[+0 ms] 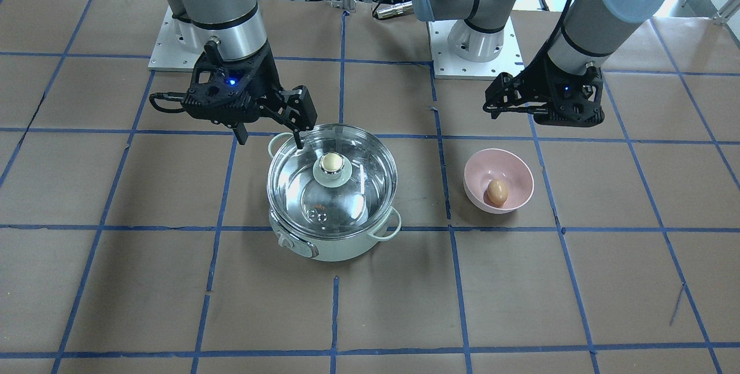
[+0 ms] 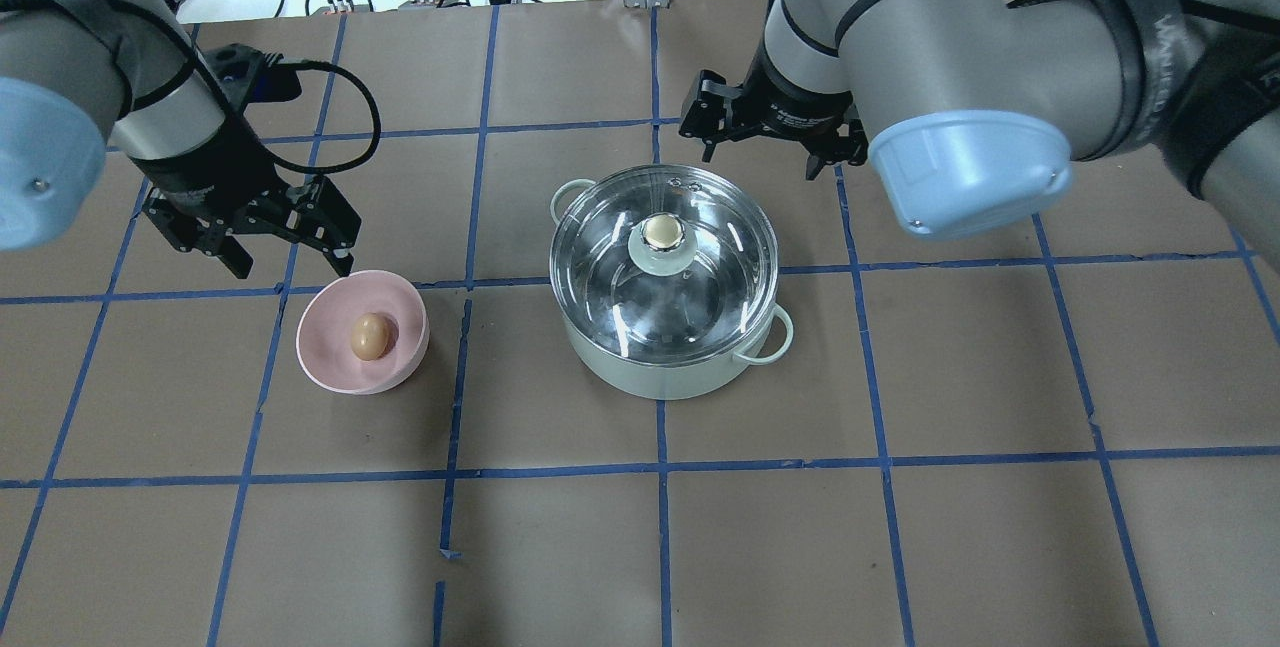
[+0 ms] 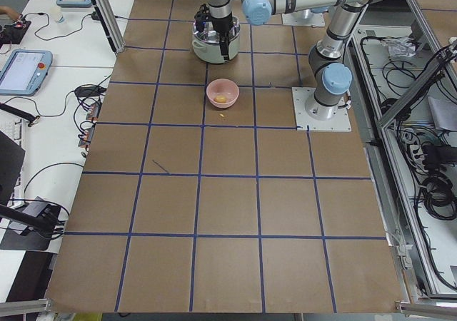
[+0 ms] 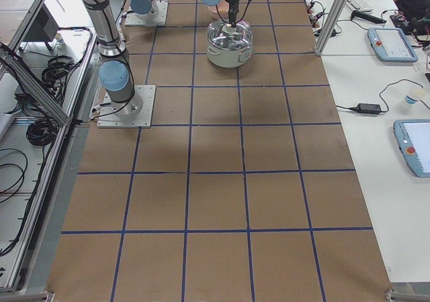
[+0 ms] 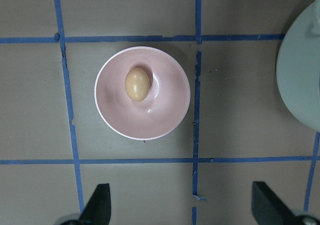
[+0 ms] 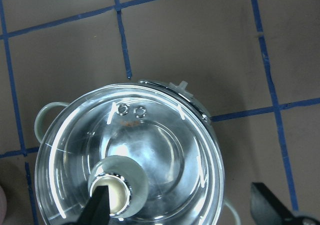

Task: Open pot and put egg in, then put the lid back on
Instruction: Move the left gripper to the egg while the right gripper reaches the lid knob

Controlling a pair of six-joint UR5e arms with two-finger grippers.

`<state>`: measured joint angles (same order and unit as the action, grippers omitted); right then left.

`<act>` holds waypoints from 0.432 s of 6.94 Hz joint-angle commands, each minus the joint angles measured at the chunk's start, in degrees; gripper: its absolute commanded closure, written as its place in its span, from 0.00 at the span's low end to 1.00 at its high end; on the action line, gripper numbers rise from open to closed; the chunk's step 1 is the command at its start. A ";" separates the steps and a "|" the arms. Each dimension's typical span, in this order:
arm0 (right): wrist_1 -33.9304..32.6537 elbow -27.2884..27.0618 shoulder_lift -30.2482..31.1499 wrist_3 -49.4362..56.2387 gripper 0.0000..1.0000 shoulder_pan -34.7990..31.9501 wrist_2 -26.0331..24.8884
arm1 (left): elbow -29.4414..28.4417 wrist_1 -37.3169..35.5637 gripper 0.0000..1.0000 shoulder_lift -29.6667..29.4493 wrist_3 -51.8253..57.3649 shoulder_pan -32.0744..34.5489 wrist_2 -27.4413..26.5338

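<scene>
The pot (image 2: 660, 367) has its lid (image 2: 700, 257) on, so nothing is done yet. The right fingers (image 6: 272, 202) hang spread over the pot's edge. Left of the pot, the egg (image 2: 368, 336) waits in a pink bowl (image 2: 330, 372), with the left fingers (image 5: 98, 205) spread nearby.

Overhead, front, sides, wrists; shared pot (image 2: 650, 379)

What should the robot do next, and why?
Probably the right gripper should slide over the knob of the lid and come down around it. The lid covers the pot, the egg lies in the pink bowl, and the open gripper sits beside the knob.
</scene>
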<state>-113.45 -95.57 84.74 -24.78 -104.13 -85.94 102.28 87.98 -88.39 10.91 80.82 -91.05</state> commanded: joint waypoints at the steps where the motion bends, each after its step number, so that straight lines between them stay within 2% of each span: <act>1: -2.22 -0.14 -3.51 -3.51 0.00 -5.78 -0.19 | 6.86 -10.15 0.00 -1.07 1.57 -3.11 -0.18; 3: -4.94 -1.36 -6.33 -2.21 0.00 -7.57 -3.16 | 15.62 -21.04 0.00 -3.36 1.14 -4.53 0.34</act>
<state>-117.06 -96.11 79.99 -27.78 -110.61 -87.37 112.49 73.75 -90.35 12.25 76.94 -91.10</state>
